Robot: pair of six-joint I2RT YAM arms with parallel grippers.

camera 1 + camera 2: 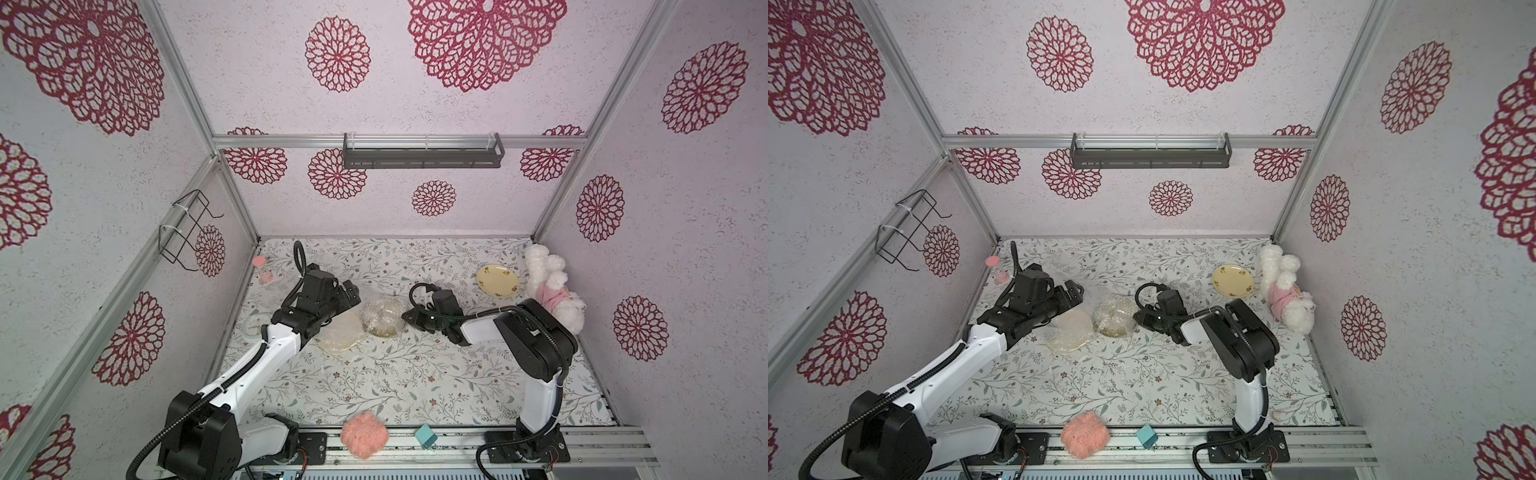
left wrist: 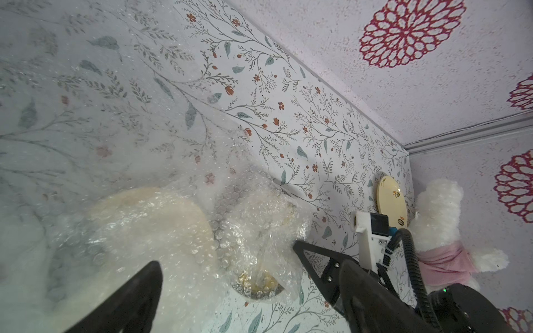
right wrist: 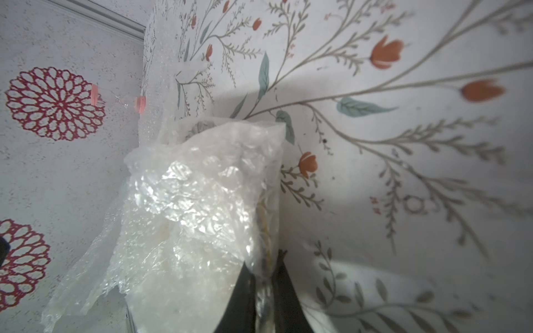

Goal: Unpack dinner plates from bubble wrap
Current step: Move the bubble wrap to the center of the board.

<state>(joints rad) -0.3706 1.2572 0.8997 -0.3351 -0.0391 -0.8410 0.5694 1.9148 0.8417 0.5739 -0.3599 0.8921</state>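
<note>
No text, label, brand or number is showing clearly enough to read in any view. The pale yellow round plate (image 2: 391, 201), lying just beside the white plush toy (image 2: 438, 209), is carrying small dark marks. They are appearing too small and blurred to tell whether they are letters or only ornament.

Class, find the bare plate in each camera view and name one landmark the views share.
Top view: bare plate, back right of the table, beside the plush toy.
Top view: bare plate, same place, plush toy on its right.
Left wrist: bare plate beside the plush toy.
Right wrist: not in view.
Shared landmark: plush toy.
</note>
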